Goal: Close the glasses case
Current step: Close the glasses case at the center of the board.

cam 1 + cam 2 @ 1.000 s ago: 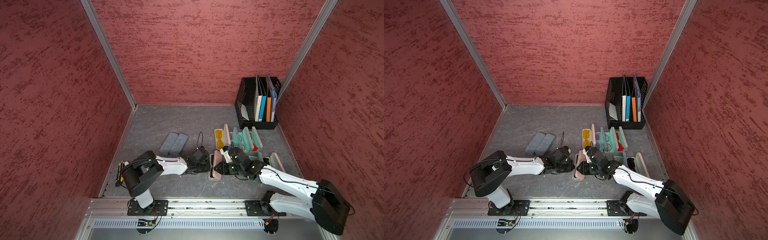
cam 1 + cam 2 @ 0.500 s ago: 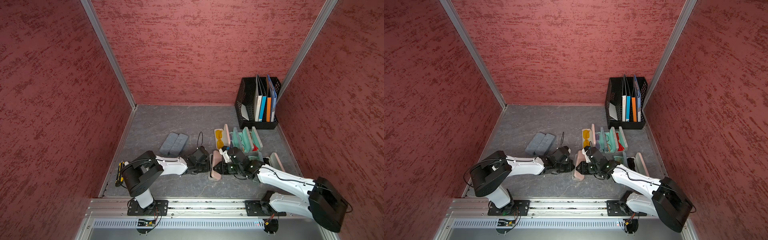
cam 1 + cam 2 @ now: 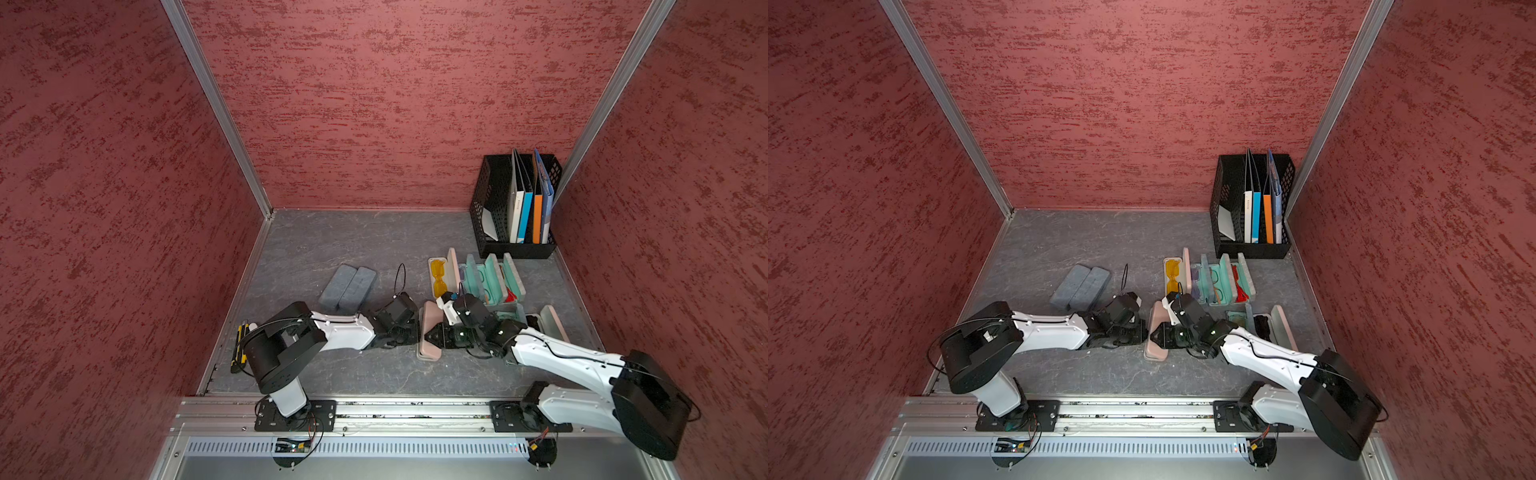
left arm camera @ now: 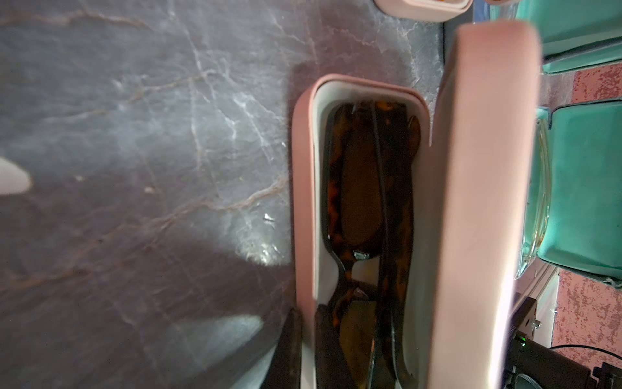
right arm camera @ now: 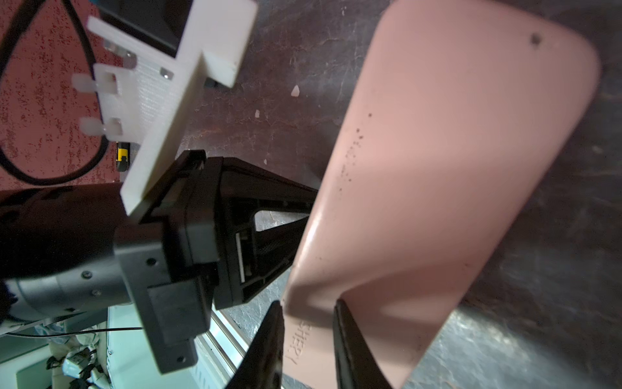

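Two grippers on the pink case [image 3: 429, 351] mid-table: left gripper [image 4: 306, 343] pinched tight on its base wall, right gripper [image 5: 309, 336] slightly open, pushing on the lid [image 5: 454, 168], seemingly half-raised. Closing underway; next, swing lid down over the glasses [image 4: 363, 202], then release.

**Grey marbled tabletop carries cases and a rack**

The tabletop [image 3: 332, 241] bears a part-open pink glasses case [image 3: 430, 338] near its front, two closed grey cases [image 3: 348, 289] side by side, open teal cases [image 3: 492, 274], and a black file rack [image 3: 490, 199] in the far corner.
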Tool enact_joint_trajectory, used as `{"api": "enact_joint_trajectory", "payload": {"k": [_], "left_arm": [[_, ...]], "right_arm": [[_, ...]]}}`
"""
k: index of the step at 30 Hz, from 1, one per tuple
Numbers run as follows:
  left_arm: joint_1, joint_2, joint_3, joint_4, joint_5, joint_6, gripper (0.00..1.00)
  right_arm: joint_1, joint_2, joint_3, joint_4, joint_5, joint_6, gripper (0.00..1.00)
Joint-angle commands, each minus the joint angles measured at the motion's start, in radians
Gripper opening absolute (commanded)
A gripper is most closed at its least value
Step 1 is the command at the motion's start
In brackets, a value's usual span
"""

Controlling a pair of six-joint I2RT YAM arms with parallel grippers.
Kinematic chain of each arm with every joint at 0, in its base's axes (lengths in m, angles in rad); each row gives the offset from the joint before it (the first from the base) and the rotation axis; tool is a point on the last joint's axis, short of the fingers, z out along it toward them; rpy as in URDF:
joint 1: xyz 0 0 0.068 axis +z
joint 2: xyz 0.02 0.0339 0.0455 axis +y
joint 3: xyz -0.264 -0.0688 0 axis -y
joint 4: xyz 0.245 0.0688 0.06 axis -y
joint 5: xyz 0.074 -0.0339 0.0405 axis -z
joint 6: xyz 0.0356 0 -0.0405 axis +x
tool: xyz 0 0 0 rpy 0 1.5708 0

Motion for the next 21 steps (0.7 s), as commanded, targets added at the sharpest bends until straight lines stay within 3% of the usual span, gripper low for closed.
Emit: {"api": "enact_joint_trajectory", "payload": {"k": [1,16,21], "left_arm": [[-0.019,0.017,-0.010,0.071,0.024,-0.011,0.10],[-0.020,0.000,-0.019,0.071,0.018,-0.012,0.10],[-0.020,-0.030,-0.026,0.074,0.019,-0.020,0.16]], "right_arm": [[-0.005,0.033,-0.021,0.007,0.001,-0.002,0.27],[-0.004,0.101,-0.006,0.043,-0.015,0.000,0.28],[-0.005,0.085,0.008,0.018,-0.005,-0.009,0.32]]}}
